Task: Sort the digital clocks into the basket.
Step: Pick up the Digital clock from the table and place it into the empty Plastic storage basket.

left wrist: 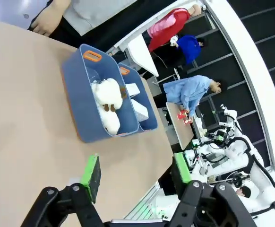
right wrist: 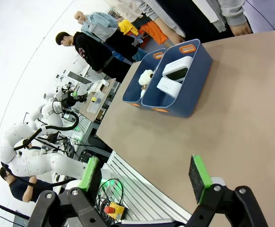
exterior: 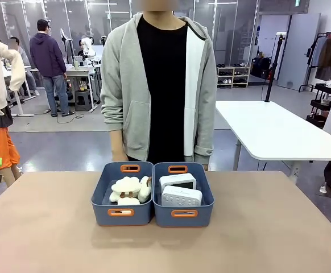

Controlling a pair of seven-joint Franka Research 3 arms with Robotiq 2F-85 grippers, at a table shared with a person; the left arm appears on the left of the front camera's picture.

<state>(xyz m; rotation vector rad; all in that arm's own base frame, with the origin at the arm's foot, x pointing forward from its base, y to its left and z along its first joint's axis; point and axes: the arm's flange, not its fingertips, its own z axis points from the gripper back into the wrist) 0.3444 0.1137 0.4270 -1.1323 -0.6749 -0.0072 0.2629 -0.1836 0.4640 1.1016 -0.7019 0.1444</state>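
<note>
Left tub (exterior: 106, 193) has the plush sheep (exterior: 127, 189), right basket (exterior: 202, 196) has both clocks (exterior: 180, 190), sitting mid-counter (exterior: 52, 233). Left fingers (left wrist: 91, 172) and right fingers (right wrist: 200, 172) both spread wide, holding nothing.

Grey floor (exterior: 52, 148), glass partition wall (exterior: 239, 28) behind. White side table (exterior: 273, 133) at right, clothes rack (exterior: 327, 54) far right. Cluttered workbench (exterior: 77, 74) far left.
</note>
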